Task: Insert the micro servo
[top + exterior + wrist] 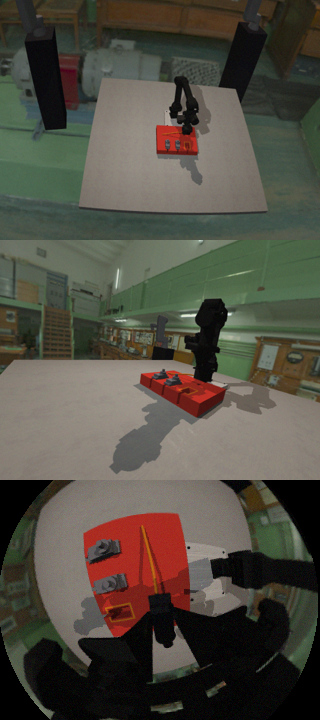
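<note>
The loose micro servo [160, 603] is black, with an orange cable [171, 133] [180, 374] [148, 553] running from it over the red deck [161, 140] [211, 398] [125, 530]. My gripper [186, 131] [203, 376] [161, 612] is shut on the servo, over the deck's rear part. The cable's shadow lies apart from it, so part of the cable is off the deck. The servo's height and shaft direction are unclear. The marked pocket [187, 145] [188, 390] [120, 612] is empty, outlined in yellow, with a side notch [178, 398] at the deck's front.
Two grey servos, one at the outer end [167, 144] [160, 375] [103, 549] and one in the middle [177, 144] [173, 380] [110, 583], sit in the deck beside the pocket. A pale plate [167, 118] [219, 385] [207, 550] lies behind the deck, by the arm's base.
</note>
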`<state>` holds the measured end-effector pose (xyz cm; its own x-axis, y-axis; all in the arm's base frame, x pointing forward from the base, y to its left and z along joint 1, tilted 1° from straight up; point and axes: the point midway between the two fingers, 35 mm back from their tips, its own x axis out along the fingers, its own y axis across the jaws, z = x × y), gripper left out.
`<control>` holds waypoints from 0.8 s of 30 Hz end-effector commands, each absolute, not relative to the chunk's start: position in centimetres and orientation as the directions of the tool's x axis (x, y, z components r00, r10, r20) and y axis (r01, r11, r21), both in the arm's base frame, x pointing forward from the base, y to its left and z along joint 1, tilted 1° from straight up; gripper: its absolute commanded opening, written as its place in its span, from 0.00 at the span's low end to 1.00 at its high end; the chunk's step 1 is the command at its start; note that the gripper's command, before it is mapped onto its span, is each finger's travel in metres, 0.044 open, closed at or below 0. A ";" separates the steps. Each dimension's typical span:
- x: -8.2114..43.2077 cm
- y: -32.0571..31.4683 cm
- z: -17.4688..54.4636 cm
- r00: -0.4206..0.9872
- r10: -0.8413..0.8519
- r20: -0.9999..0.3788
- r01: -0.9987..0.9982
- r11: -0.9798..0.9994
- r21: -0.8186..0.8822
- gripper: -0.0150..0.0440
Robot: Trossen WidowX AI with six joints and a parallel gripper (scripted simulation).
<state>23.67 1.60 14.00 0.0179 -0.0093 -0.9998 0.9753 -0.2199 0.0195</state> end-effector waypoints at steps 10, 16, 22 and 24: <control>24.2 3.7 14.2 0.028 -0.005 -1.000 0.994 -0.105 0.028 0.25; 24.2 3.7 14.2 0.028 -0.005 -1.000 0.994 0.103 0.027 0.25; 24.2 3.7 14.2 0.028 -0.005 -1.000 0.951 0.308 0.025 0.25; 24.2 3.7 14.2 0.028 -0.005 -1.000 0.927 0.373 0.024 0.25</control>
